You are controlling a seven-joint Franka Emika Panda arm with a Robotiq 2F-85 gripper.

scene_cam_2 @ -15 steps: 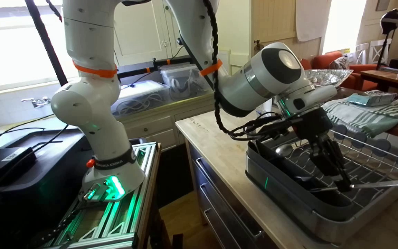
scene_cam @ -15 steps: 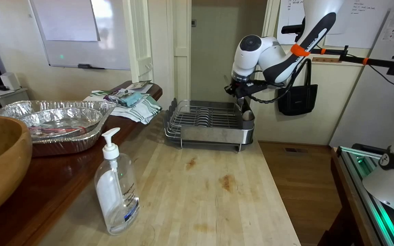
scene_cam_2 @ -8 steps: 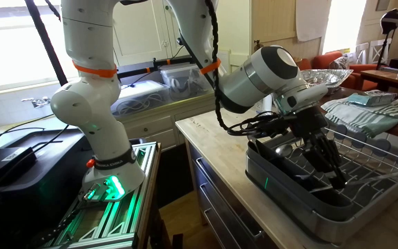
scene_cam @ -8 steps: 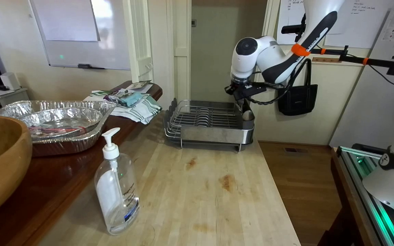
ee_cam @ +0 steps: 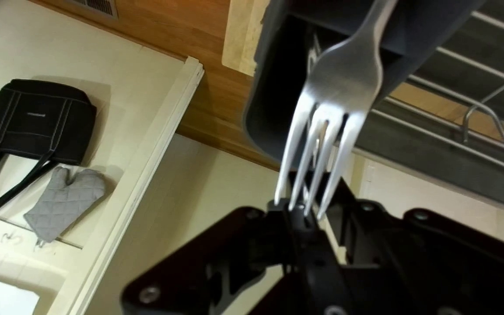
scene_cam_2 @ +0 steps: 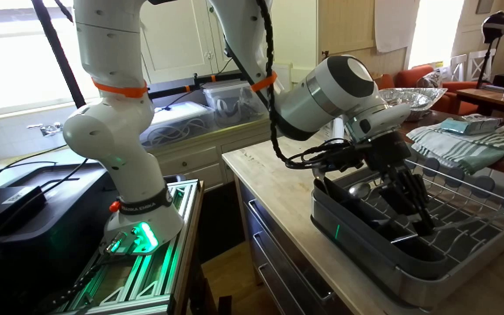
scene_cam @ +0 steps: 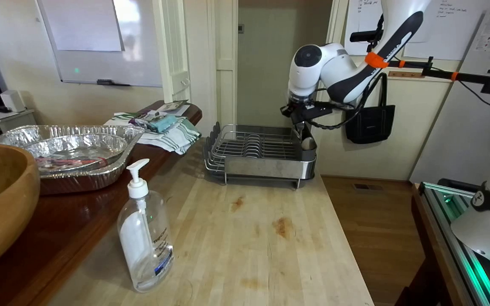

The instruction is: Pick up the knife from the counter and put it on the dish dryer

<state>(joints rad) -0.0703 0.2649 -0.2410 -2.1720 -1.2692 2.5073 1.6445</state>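
Note:
The knife [scene_cam_2: 475, 218] is a slim silvery strip that sticks out on both sides of my fingertips in an exterior view. My gripper [scene_cam_2: 425, 227] is shut on it and tilts down over the dish dryer [scene_cam_2: 414, 284], beside its dark utensil holder [scene_cam_2: 335, 214]. In the wrist view the knife [ee_cam: 316, 142] shows edge-on between my fingers [ee_cam: 305, 192], partly hidden behind a fork. In an exterior view my gripper [scene_cam: 298, 121] is above the rear right corner of the dish dryer [scene_cam: 266, 168]. The counter [scene_cam: 249, 238] lies under the rack.
A fork [ee_cam: 344, 78] crosses in front of my fingers in the wrist view. A spoon [scene_cam: 308, 143] leans out of the utensil holder. A soap bottle [scene_cam: 147, 242] stands on the counter. Foil trays [scene_cam: 83, 153] and a wooden bowl [scene_cam: 2, 199] are at the left.
My gripper has shifted slightly left and up in an exterior view. The knife in it has turned, so its far end points higher than before.

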